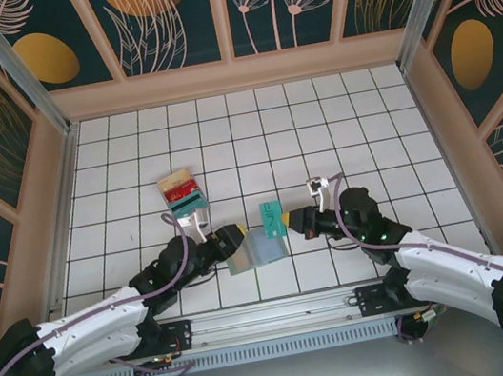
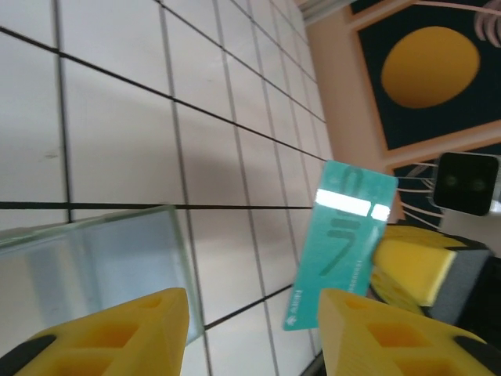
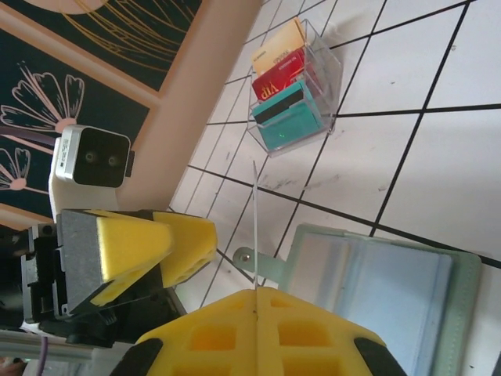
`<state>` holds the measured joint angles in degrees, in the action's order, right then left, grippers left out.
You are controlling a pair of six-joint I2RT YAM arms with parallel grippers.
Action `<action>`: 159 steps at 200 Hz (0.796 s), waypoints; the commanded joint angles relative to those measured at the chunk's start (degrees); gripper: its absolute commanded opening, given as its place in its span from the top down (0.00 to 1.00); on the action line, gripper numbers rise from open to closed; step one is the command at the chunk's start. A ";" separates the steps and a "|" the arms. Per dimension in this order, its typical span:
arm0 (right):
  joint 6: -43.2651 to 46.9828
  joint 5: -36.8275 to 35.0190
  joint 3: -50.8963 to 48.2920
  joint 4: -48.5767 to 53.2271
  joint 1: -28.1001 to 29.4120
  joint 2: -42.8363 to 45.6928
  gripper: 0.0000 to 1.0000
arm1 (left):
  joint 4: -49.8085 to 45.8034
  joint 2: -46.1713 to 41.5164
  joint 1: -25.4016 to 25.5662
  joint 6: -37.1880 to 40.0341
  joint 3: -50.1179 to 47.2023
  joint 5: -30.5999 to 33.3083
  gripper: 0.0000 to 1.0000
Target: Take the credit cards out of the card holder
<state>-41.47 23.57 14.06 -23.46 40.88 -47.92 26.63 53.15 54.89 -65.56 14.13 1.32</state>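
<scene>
Pinching card (image 2: 342, 243) (teal): right hand (image 1: 289, 223)

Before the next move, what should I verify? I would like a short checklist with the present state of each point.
1. The right end effector is shut on the teal card: ok.
2. The teal card is fully out of the card holder: ok.
3. The left end effector is open, nothing between its fingers: ok.
4. The card holder lies open on the table: ok.
5. Any card inside its pockets: cannot tell.
</scene>
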 commanded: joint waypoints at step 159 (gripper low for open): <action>-9.00 10.61 -1.80 -20.05 -1.16 -6.99 1.00 | 16.62 2.97 0.34 0.94 -0.95 -8.97 0.63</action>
<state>-49.06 32.01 12.78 -38.35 40.10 -54.19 40.32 56.84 54.89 -65.58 14.13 -6.26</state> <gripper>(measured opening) 0.050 0.376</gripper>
